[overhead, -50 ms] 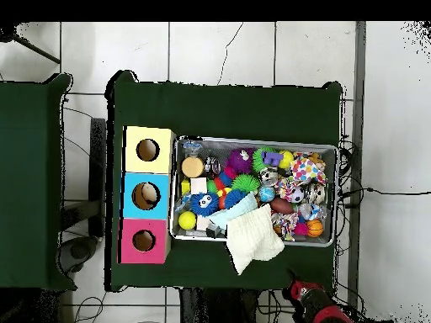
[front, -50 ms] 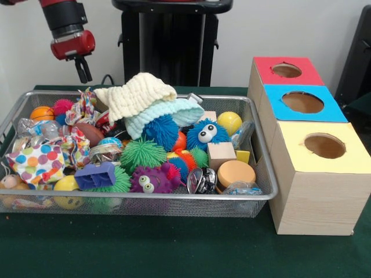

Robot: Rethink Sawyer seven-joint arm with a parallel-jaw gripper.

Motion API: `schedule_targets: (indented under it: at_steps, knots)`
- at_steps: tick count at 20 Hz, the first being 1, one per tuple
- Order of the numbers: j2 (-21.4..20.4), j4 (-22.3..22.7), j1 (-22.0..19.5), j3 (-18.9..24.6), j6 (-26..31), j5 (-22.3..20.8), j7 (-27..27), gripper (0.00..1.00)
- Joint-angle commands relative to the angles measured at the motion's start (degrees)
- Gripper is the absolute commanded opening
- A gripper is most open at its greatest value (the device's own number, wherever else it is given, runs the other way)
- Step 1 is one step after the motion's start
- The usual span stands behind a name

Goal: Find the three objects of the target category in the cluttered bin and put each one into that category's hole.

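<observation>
A wire bin (front, -50 ms: 145, 197) (overhead, -50 ms: 252, 140) is piled with toys and cloths. On top lie a cream knitted cloth (front, -50 ms: 137, 94) (overhead, -50 ms: 254, 240) and a light blue knitted one (front, -50 ms: 174, 112). Below them sit a blue spiky ball (front, -50 ms: 161, 131), a blue fuzzy toy with eyes (front, -50 ms: 204, 134), a yellow ball (front, -50 ms: 229, 122), a wooden cube (front, -50 ms: 221, 154), a tan disc (front, -50 ms: 235, 172), a green spiky ball (front, -50 ms: 141, 153) and a purple fuzzy toy (front, -50 ms: 148, 180). My gripper (front, -50 ms: 84, 70) (overhead, -50 ms: 292, 278) hangs shut and empty over the table, past the bin's far left corner.
Three wooden boxes with round holes stand in a row beside the bin: red-topped (front, -50 ms: 264, 73) (overhead, -50 ms: 130, 229), blue-topped (front, -50 ms: 275, 108) (overhead, -50 ms: 130, 182) and yellow-topped (front, -50 ms: 295, 154) (overhead, -50 ms: 133, 136). A polka-dot cloth (front, -50 ms: 37, 161), a purple block (front, -50 ms: 94, 175) and an orange ball (front, -50 ms: 42, 113) fill the bin's left end.
</observation>
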Motion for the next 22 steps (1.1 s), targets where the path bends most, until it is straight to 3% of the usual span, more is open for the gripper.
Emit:
schedule_targets:
  at_steps: [1, 7, 17, 22]
  knots:
    - [-4.96, -6.09, 6.17, 1.71, 2.24, -2.24, -7.38, 0.0]
    - [-8.28, -6.11, 8.07, 3.05, 5.43, 3.89, -7.22, 0.0]
    - [-9.49, -9.21, 9.52, 5.95, 10.06, 8.57, -14.13, 0.0]
    - [-9.66, -10.7, 10.65, 6.04, 10.48, 9.21, -13.18, 0.0]
